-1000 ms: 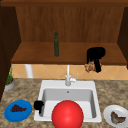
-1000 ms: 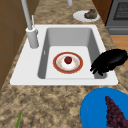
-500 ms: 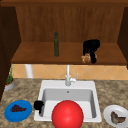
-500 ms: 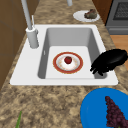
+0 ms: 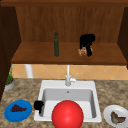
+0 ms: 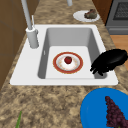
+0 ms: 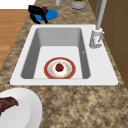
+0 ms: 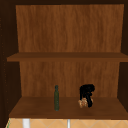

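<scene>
The speckled brown stone desk carries a white rectangular sink with a grey upright faucet at its back edge; above it hangs a brown wooden cabinet, and its lower shelf bears a tall dark green glass bottle standing upright, well to the left of the right hand; in the sink basin lies a round red-rimmed white plate with a small red fruit at its centre; a blue round plate with a dark purple bunch of grapes lies on the desk left of the sink, and a white round plate with a brown piece of food lies to the right; the left hand hovers over the sink's front left corner, fingers stretched and relaxed, grasping nothing, pointing in toward the basin; the right hand reaches down onto the shelf, its fingers curled around a small tan lumpy object that is held above the shelf board; that object is too small to tell its long axis or which way it points.
</scene>
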Available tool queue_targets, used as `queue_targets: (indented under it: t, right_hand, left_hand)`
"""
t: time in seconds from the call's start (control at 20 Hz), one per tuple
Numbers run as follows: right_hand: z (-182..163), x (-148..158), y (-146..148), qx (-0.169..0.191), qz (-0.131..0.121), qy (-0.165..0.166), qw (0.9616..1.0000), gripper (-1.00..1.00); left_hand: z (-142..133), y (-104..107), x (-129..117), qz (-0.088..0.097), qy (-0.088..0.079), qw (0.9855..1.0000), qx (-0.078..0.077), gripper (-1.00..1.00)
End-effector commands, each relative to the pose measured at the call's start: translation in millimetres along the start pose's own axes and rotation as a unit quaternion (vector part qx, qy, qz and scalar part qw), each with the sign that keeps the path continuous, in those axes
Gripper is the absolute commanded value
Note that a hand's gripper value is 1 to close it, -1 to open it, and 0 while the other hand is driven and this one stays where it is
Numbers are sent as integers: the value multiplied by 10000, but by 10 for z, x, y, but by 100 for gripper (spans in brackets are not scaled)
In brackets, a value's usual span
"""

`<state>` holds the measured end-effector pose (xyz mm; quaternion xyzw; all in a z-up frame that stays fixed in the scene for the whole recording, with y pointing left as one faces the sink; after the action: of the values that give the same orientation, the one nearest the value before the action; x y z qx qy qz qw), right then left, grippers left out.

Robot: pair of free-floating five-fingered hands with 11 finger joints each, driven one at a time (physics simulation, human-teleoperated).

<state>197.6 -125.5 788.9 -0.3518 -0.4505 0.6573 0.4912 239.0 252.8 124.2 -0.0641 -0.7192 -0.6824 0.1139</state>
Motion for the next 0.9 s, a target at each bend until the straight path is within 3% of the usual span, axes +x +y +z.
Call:
queue_targets:
  t: [0.0,0.25,0.85]
  right_hand:
    - [-284,-84,-89,-6,-19,-7,10000,100]
    - [-737,-220,-4,-109,-144,-35,9998,100]
    - [-1714,-576,542,-793,-4,-136,9968,100]
  left_hand:
    - [0,0,0,0,0,10000,0,0]
    - [0,0,0,0,0,10000,0,0]
    - [0,0,0,0,0,10000,0,0]
